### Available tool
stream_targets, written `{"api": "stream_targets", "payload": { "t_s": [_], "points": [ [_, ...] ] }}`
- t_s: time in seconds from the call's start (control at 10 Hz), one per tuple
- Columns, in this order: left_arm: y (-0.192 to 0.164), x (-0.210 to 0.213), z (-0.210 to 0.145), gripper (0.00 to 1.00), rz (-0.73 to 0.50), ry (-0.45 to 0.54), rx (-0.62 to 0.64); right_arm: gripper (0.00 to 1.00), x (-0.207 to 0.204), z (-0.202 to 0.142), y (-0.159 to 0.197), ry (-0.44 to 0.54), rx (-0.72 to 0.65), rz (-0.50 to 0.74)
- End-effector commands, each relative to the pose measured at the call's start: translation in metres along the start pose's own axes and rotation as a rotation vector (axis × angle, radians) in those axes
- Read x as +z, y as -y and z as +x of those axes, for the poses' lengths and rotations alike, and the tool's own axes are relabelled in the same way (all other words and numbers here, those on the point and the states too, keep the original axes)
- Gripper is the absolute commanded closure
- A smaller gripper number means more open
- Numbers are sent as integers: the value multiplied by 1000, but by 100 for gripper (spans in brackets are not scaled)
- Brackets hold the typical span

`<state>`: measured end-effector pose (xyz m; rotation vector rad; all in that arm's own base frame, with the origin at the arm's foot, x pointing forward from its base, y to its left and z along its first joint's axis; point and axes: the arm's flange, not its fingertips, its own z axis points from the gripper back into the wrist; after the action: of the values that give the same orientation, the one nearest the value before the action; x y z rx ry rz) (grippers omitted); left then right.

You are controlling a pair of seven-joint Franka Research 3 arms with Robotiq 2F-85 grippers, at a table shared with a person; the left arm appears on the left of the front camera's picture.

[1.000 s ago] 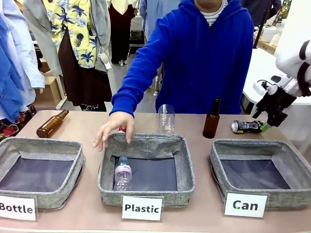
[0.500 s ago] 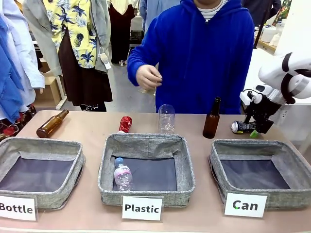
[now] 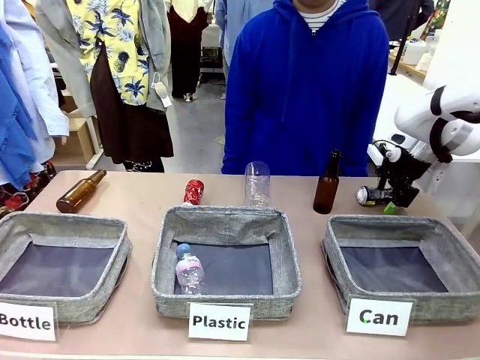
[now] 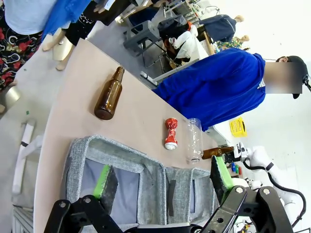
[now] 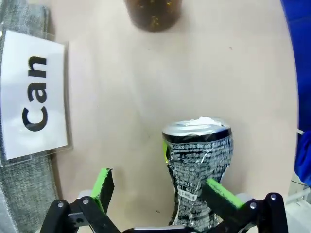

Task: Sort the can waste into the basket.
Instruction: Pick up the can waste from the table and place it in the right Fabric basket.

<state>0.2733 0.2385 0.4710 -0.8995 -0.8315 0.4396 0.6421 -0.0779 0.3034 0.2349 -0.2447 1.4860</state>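
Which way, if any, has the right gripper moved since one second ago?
Yes. The right gripper has moved left, toward the standing brown glass bottle, and now straddles the crushed silver can.

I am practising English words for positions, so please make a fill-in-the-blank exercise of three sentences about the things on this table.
1. The silver can lies between the open fingers of the ___ gripper.
2. The red can lies on the table just behind the basket labelled ___.
3. The upright brown bottle stands between the clear plastic bottle and the ___ can.

Missing words: right; Plastic; silver.
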Motion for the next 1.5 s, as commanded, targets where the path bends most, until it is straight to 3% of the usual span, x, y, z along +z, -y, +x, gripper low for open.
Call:
{"api": "stream_targets", "payload": {
  "t_s": [0.0, 0.8, 1.0, 1.1, 1.2, 1.3, 1.4],
  "points": [
    [-2, -2, 2, 0, -20, 13, -22, 0, 0, -1, -1, 21, -50, -91],
    [-2, -2, 2, 0, -20, 13, -22, 0, -15, -12, 28, 85, -76, -156],
    [-2, -2, 2, 0, -20, 13, -22, 0, -15, -12, 27, 85, -70, -125],
    [-2, -2, 2, 0, -20, 13, -22, 42, -13, -12, 28, 84, -71, -97],
    [-2, -2, 2, 0, -20, 13, -22, 60, -15, -11, 27, 88, -69, -80],
    [-2, -2, 2, 0, -20, 13, -22, 100, -15, -10, 26, 87, -67, -69],
    [-2, -2, 2, 0, -20, 13, -22, 100, -15, -10, 25, 82, -66, -66]
  ]
}}
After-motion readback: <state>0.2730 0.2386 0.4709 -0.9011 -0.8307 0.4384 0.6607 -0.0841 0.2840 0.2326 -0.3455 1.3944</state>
